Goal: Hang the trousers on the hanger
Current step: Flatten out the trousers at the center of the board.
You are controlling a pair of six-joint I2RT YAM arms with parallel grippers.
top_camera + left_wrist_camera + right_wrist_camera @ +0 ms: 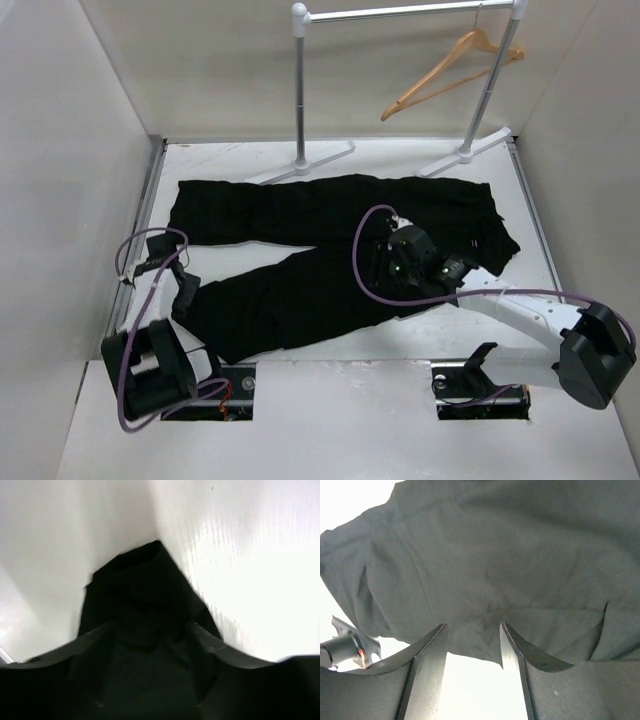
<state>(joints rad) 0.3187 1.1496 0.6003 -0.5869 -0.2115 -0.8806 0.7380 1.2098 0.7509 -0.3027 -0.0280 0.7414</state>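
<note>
Lying flat, black trousers (330, 240) | right claw (473, 626) released | left claw (151, 627) unclear

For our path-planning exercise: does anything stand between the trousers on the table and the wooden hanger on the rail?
The rail stand's right post, crossing in front of the hanger in the top view. Nothing else visible above the trousers except the arms.

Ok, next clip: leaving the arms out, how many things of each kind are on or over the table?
Black cloth trousers: 1
Light tan wooden clothes hanger: 1
Grey metal rail stand: 1
Total: 3
</note>
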